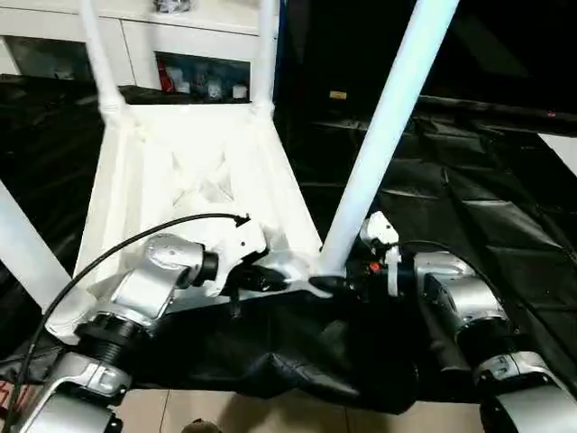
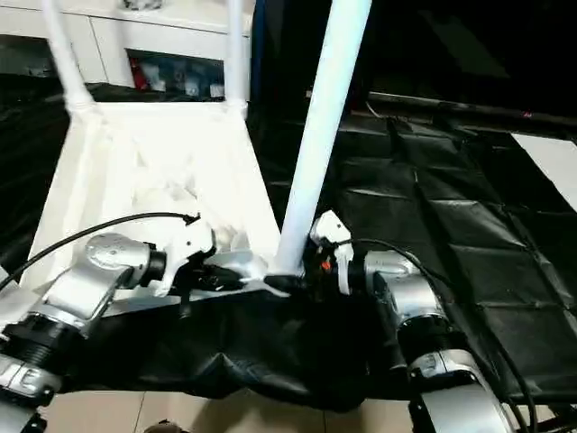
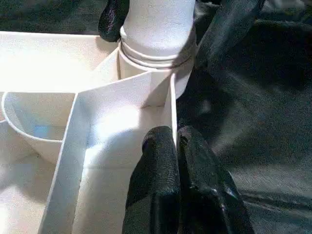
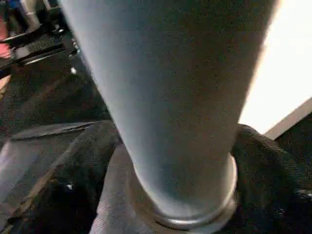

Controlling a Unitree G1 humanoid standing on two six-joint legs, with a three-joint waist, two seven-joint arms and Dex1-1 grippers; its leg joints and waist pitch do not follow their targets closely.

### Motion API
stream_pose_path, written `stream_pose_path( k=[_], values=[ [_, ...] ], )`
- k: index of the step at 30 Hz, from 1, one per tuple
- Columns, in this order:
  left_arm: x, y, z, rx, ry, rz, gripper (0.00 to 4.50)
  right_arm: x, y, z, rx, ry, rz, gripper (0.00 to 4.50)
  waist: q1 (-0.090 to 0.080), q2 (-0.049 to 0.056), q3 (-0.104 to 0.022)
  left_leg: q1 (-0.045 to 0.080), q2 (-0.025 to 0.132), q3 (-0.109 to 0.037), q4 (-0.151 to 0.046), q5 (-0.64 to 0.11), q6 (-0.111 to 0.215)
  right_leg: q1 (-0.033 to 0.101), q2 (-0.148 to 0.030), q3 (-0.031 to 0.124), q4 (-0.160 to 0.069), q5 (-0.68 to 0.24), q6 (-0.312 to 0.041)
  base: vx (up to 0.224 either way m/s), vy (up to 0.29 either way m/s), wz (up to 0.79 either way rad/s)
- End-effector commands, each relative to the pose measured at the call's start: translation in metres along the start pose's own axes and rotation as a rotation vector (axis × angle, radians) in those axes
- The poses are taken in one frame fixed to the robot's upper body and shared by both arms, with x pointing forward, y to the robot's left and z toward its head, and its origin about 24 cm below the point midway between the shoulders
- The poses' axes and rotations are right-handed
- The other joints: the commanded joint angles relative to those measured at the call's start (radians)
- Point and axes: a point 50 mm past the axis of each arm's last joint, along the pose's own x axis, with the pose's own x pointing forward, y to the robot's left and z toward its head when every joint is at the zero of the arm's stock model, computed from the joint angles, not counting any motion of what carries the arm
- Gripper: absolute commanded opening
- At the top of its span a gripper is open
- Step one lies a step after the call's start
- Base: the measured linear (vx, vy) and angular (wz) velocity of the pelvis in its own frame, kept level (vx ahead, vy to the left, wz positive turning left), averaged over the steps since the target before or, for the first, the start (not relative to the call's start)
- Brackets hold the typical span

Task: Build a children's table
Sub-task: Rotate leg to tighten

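The left claw (image 1: 287,281), low and left of centre in the head views, has its two black fingers (image 3: 161,185) pressed together on the thin white side wall of the children's table top, pinching that rim just beside the corner socket. A black cable (image 1: 108,248) loops over the silver left forearm (image 1: 149,284).

The upside-down white plastic table top (image 1: 194,185) fills the left half of the frame, ribbed underside up, lying on crinkled black sheeting (image 1: 469,207) that covers the floor. Two white tubular legs (image 1: 99,54) stand in its far corner sockets at the upper left, and part of another leg (image 1: 27,253) crosses the left edge.

At centre, a long tapered white leg (image 1: 383,135) rises tilted from the near right socket (image 3: 156,61), its ringed base seated there.

Right of it, the right claw (image 1: 347,287) sits at the foot of this leg, its black fingers (image 3: 229,29) spread on either side of the socket; whether they touch it I cannot tell.

A white cabinet with glass doors (image 1: 180,45) stands along the top left.
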Motion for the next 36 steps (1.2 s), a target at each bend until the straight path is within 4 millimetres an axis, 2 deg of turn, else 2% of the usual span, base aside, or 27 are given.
stream_pose_path(
  k=[1,4,5,11,16,18,20,23,24,25,27,28,29,32,33,34,36],
  values=[
    [0.007,-0.008,0.018,0.073,-0.073,-0.088,0.00,0.004,0.007,-0.008,0.027,0.045,0.067,3.52,-0.001,0.010,-0.056,0.013,0.009,0.011,-0.062,-0.271,0.021,0.045,-0.038,0.036,-0.069,-0.205,-0.206,0.000,0.000,0.00],
    [0.005,-0.009,0.016,0.071,-0.066,-0.105,0.00,0.004,0.008,-0.011,0.025,0.066,0.074,3.32,0.002,0.009,-0.056,0.012,0.008,0.012,-0.061,-0.254,0.019,0.046,-0.037,0.035,-0.065,-0.186,-0.210,0.000,0.000,0.00],
    [0.005,-0.009,0.016,0.071,-0.066,-0.106,0.00,0.004,0.008,-0.011,0.024,0.067,0.075,3.10,0.002,0.009,-0.057,0.012,0.008,0.012,-0.061,-0.253,0.018,0.046,-0.037,0.035,-0.065,-0.183,-0.211,0.000,0.000,0.00],
    [0.003,-0.009,0.015,0.070,-0.060,-0.112,0.00,0.007,0.012,-0.013,0.040,0.060,0.105,2.71,0.004,0.010,-0.058,0.013,0.008,0.011,-0.061,-0.256,0.014,0.047,-0.038,0.035,-0.064,-0.176,-0.212,0.000,0.000,0.00],
    [0.004,-0.005,0.016,0.076,-0.061,-0.068,0.00,0.010,0.014,-0.016,0.064,0.038,0.090,2.62,0.005,0.012,-0.058,0.014,0.008,0.012,-0.061,-0.257,0.014,0.046,-0.038,0.035,-0.064,-0.174,-0.215,0.000,0.000,0.00],
    [0.007,0.000,0.019,0.064,-0.077,-0.009,0.00,0.015,0.012,-0.017,0.089,0.010,0.016,2.62,0.006,0.011,-0.057,0.014,0.008,0.011,-0.061,-0.265,0.012,0.046,-0.038,0.035,-0.066,-0.186,-0.212,0.000,0.000,0.00],
    [0.008,0.003,0.021,0.060,-0.084,0.028,0.00,0.019,0.009,-0.017,0.102,0.001,-0.046,2.62,0.001,0.010,-0.054,0.013,0.007,0.009,-0.065,-0.287,0.000,0.044,-0.039,0.036,-0.070,-0.225,-0.201,0.000,0.000,0.00],
    [0.015,0.011,0.026,0.040,-0.093,0.128,0.00,0.031,-0.001,-0.019,0.151,-0.021,-0.259,2.61,-0.012,0.008,-0.049,0.014,0.003,0.002,-0.069,-0.358,-0.032,0.039,-0.045,0.033,-0.086,-0.405,-0.147,0.000,0.000,0.00],
    [0.019,0.013,0.029,0.033,-0.096,0.162,0.00,0.036,-0.005,-0.019,0.179,-0.033,-0.349,2.61,-0.017,0.009,-0.049,0.013,0.003,0.000,-0.071,-0.363,-0.038,0.039,-0.047,0.032,-0.087,-0.426,-0.138,0.000,0.000,0.00],
    [0.024,0.014,0.032,0.023,-0.102,0.194,0.00,0.041,-0.008,-0.020,0.218,-0.043,-0.429,2.61,-0.027,0.007,-0.047,0.009,0.001,-0.003,-0.071,-0.376,-0.044,0.039,-0.048,0.029,-0.093,-0.472,-0.119,0.000,0.000,0.00],
    [0.033,0.015,0.038,0.011,-0.114,0.235,0.00,0.050,-0.009,-0.020,0.270,-0.060,-0.514,2.61,-0.033,0.009,-0.048,0.011,-0.001,-0.006,-0.070,-0.385,-0.043,0.038,-0.049,0.027,-0.099,-0.516,-0.098,0.000,0.000,0.00],
    [0.035,0.015,0.039,0.009,-0.116,0.244,0.00,0.052,-0.009,-0.020,0.281,-0.063,-0.530,2.61,-0.037,0.009,-0.048,0.017,0.000,-0.005,-0.069,-0.396,-0.040,0.030,-0.047,0.028,-0.103,-0.519,-0.096,0.000,0.000,0.00],
    [0.041,0.013,0.043,0.002,-0.126,0.250,0.00,0.059,-0.008,-0.018,0.287,-0.066,-0.574,2.61,-0.041,0.011,-0.048,0.018,0.000,-0.005,-0.067,-0.404,-0.035,0.028,-0.047,0.028,-0.104,-0.515,-0.100,0.000,0.000,0.00],
    [0.050,0.009,0.048,0.006,-0.135,0.253,0.00,0.070,-0.006,-0.013,0.263,-0.087,-0.587,2.61,-0.045,0.014,-0.050,0.015,0.000,-0.005,-0.068,-0.405,-0.029,0.028,-0.044,0.028,-0.102,-0.482,-0.108,0.000,0.000,0.00],
    [0.052,0.008,0.049,0.009,-0.137,0.250,0.00,0.072,-0.005,-0.011,0.261,-0.095,-0.580,3.17,-0.046,0.012,-0.050,0.015,0.000,-0.004,-0.068,-0.407,-0.025,0.027,-0.042,0.029,-0.101,-0.460,-0.114,0.000,0.000,0.00],
    [0.052,0.008,0.049,0.012,-0.139,0.245,0.00,0.074,-0.005,-0.009,0.261,-0.109,-0.561,3.31,-0.046,0.018,-0.051,0.014,0.000,-0.004,-0.069,-0.404,-0.021,0.029,-0.041,0.030,-0.099,-0.439,-0.121,0.000,0.000,0.00],
    [0.052,0.007,0.049,0.020,-0.141,0.234,0.00,0.076,-0.004,-0.005,0.265,-0.132,-0.533,3.33,-0.045,0.017,-0.052,0.013,0.001,-0.001,-0.069,-0.394,-0.016,0.030,-0.038,0.032,-0.095,-0.390,-0.136,0.000,0.000,0.00]
  ],
)
